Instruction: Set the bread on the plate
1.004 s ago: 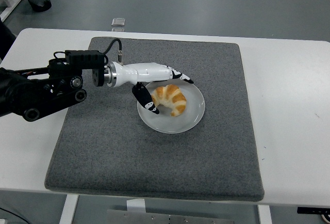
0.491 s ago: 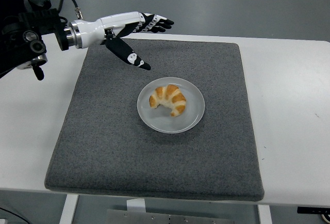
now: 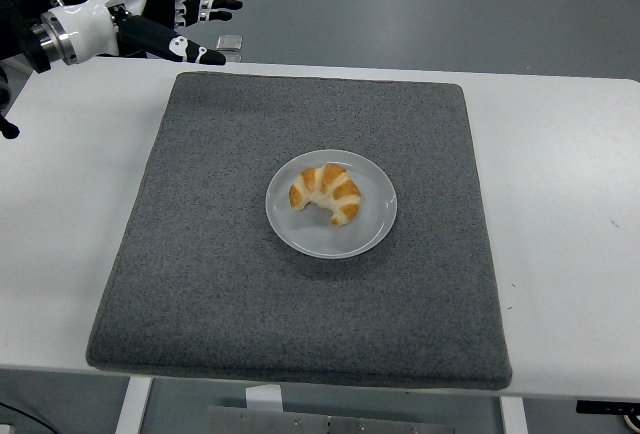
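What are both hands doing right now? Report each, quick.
Left hand: open, fingers spread, holding nothing, raised beyond the far left corner of the table.
Right hand: not in view.

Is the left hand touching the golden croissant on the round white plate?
No, the left hand is open at the top left, well clear of the golden croissant lying on the round white plate.

I see the bread [image 3: 327,193] lying on the plate [image 3: 372,233], which sits near the middle of the mat [image 3: 200,274] on the table [image 3: 570,204]. My left hand [image 3: 165,9] hangs over the table's far left corner, well apart from the plate.
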Motion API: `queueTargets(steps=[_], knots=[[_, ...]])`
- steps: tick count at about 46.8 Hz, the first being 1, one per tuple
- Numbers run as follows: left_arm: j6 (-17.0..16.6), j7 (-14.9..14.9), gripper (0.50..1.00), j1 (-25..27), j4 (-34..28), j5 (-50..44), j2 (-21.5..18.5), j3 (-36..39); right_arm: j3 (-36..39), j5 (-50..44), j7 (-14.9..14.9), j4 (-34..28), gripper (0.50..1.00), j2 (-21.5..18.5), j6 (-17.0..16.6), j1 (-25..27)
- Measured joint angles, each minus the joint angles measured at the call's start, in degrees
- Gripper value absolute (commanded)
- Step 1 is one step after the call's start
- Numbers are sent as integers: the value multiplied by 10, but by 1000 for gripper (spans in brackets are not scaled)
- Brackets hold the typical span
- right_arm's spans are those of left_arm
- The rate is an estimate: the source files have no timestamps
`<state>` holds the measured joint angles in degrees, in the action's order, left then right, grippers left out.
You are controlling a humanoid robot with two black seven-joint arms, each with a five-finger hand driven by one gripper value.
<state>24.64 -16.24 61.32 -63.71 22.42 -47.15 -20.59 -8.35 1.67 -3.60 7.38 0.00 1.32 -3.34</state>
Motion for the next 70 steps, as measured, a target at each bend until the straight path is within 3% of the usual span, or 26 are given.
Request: queueTargets(steps=[18,35,70], knots=[[3,12,1000,-29,9,-153,-25,2,0,0,0,0,930,0,0,0],[0,33,1000,-73,67,-279,-21,0,0,0,0,0,932,0,-1,0],[1,39,1000,-81,97,-317,16,-2,-2,3,2,2,930,0,-3,0]])
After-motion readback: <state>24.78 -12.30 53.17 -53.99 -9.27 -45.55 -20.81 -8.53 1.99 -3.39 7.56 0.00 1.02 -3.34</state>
